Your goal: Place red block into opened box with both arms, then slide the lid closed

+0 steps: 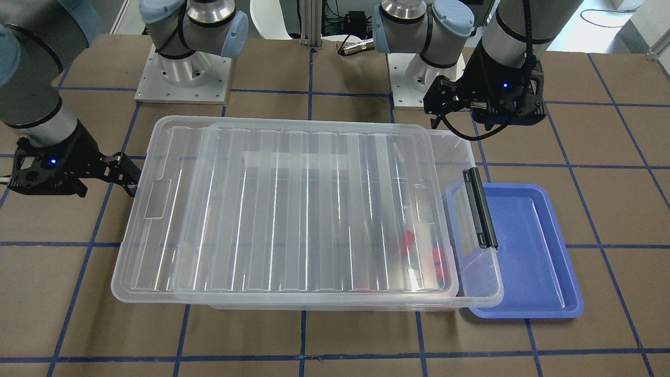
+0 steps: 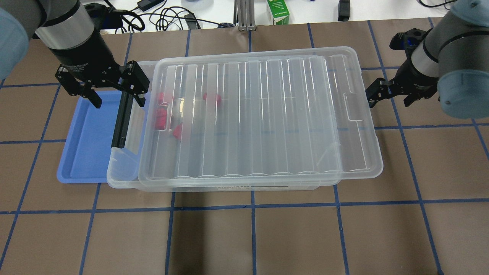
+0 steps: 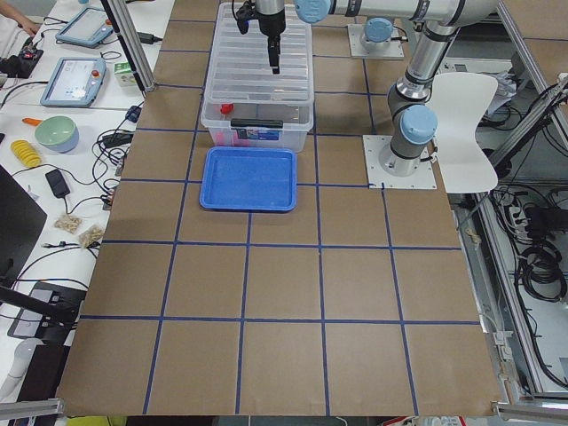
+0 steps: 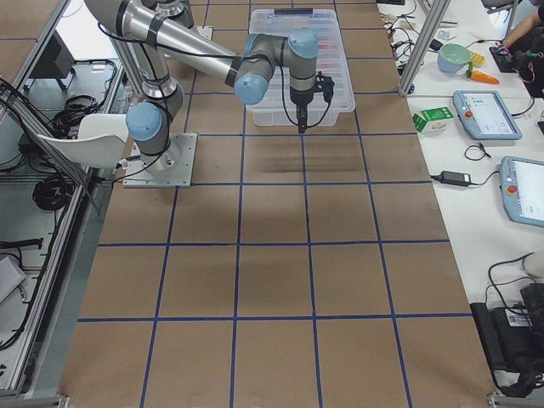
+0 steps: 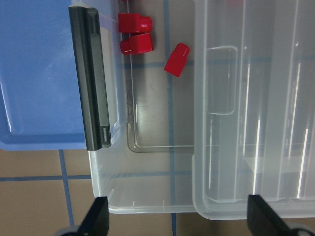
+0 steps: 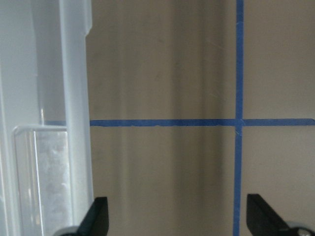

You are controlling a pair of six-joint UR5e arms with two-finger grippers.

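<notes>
The clear box (image 2: 122,179) lies across the table's middle, with its black bar (image 2: 121,118) at the left short side. The ribbed lid (image 2: 259,114) rests on top, shifted right so that it overhangs the right end and leaves a strip at the left uncovered. Several red blocks (image 5: 177,59) lie inside near that left end, partly under the lid (image 5: 256,98). My left gripper (image 2: 117,100) hovers open over the black bar (image 5: 88,78) and holds nothing. Beside the lid's right short edge, my right gripper (image 2: 389,100) is open and empty.
An empty blue tray (image 2: 88,152) sits against the box's left end, partly under it. Cables and a green carton (image 2: 278,11) lie along the far edge. Both arm bases (image 1: 183,78) stand in front of the box. Blue tape lines grid the brown table.
</notes>
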